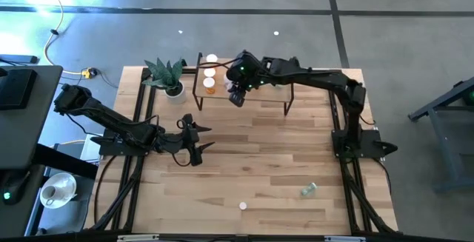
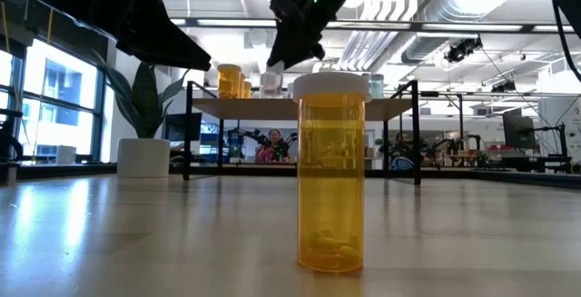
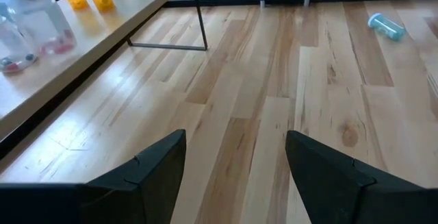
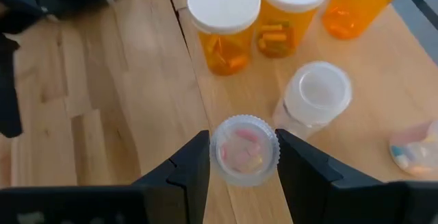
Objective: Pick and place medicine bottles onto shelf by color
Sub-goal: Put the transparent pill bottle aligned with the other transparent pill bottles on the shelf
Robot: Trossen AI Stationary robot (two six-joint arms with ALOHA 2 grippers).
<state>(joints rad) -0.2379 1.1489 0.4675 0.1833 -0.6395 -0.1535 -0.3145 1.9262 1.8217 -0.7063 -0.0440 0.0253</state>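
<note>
Overhead, upright clear bottle (image 4: pixel 244 148) above shelf (image 4: pixel 246 101)

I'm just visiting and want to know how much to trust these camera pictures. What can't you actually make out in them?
- High view: the right hand and arm cover part of the small light-wood shelf, so the bottles there cannot be counted.
- Low view: the tall orange pill bottle with white cap blocks the shelf's middle.
- High view: the pale green bottle lying on the table is too small to read.
- Right wrist view: the clear bottle between the fingers shows only its top.
</note>
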